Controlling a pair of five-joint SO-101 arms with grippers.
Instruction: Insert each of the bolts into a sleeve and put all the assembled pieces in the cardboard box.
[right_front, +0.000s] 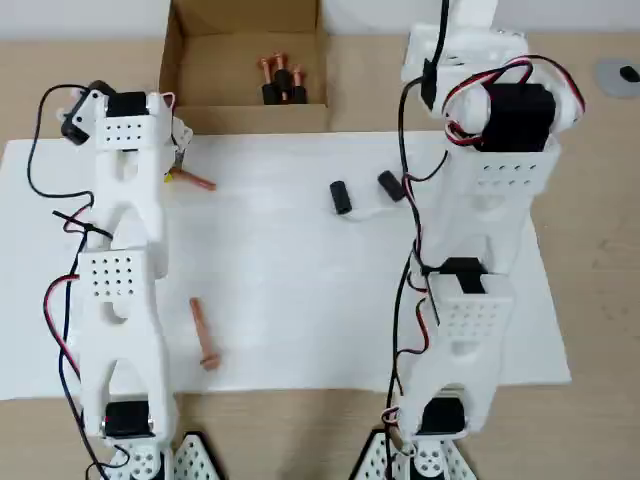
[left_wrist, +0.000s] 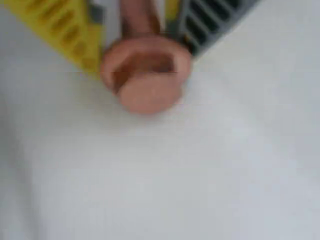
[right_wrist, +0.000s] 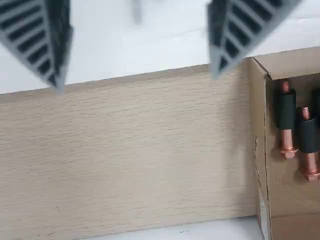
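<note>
Left gripper (left_wrist: 142, 30) clamped, arm stretched fwd; right gripper (right_wrist: 137, 60) jaws wide apart.

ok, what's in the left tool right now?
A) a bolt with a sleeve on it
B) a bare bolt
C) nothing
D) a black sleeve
B: the left tool is shut on a copper bolt, whose head and shank are bare.
</note>
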